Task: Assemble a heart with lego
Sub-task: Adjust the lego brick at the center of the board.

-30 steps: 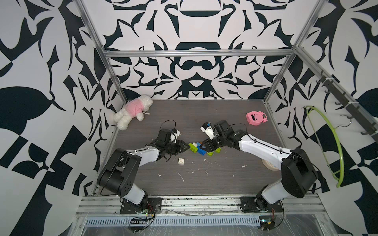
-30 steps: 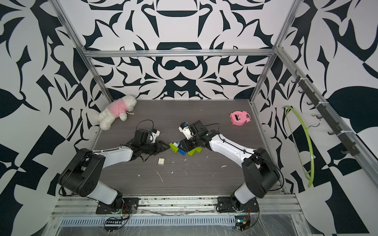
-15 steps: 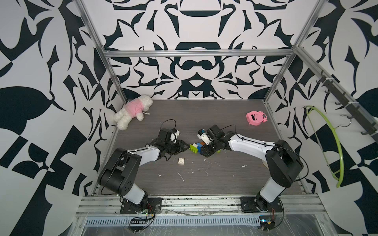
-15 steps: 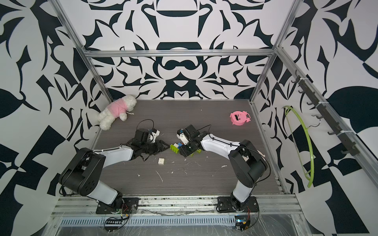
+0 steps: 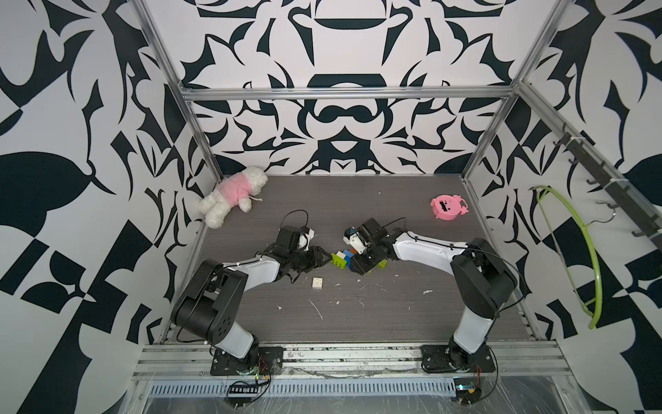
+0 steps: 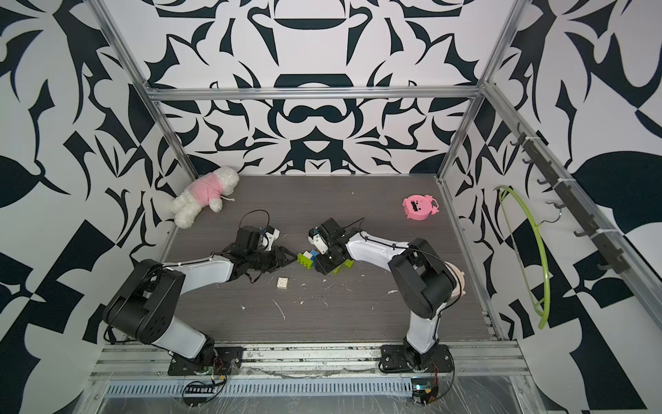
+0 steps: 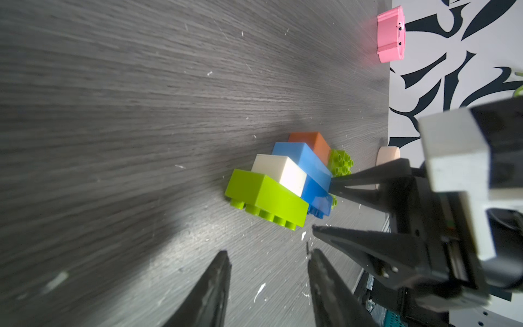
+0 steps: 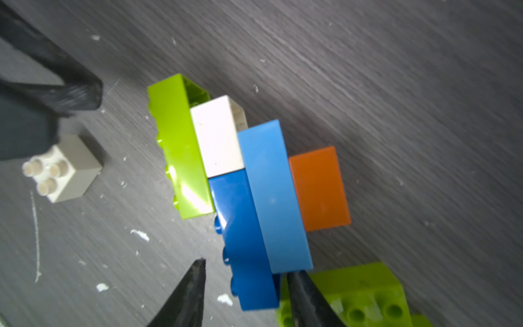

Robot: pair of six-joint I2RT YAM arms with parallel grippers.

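Fingers of the right pincer (image 8: 244,271) stand partly apart, straddling the end of the dark-blue brick (image 8: 246,240) that sticks out of the heart (image 8: 254,175). One finger has a sliver of counter (image 8: 424,85) showing between it and that brick. The other seems to touch the end of the light-blue brick (image 8: 274,198), though the view is too blurred there for me to be sure. Nothing is clamped.

The left pincer (image 7: 267,253) sits low over the counter, just beside the heart on the opposite side. Its fingers are parted to a middling gap with nothing between them. The tips point at the lime-green brick (image 7: 266,198) that forms the heart's outer layer.

The heart lies on its side near the middle of the counter, between the two pincers. Its layers run lime-green, then a white brick (image 8: 218,136) and the dark-blue one end to end, then light blue, then a short orange brick (image 8: 319,186). The studs face the left pincer's side.

A loose lime-green brick (image 8: 362,297) lies just beside the heart, by the right pincer's finger. A loose white brick (image 5: 317,283) sits studs up near the left pincer, apart from it.

Farther off, a pink pig-faced toy (image 5: 447,207) rests toward the back right. A pink-and-white plush (image 5: 233,195) lies in the back left corner.
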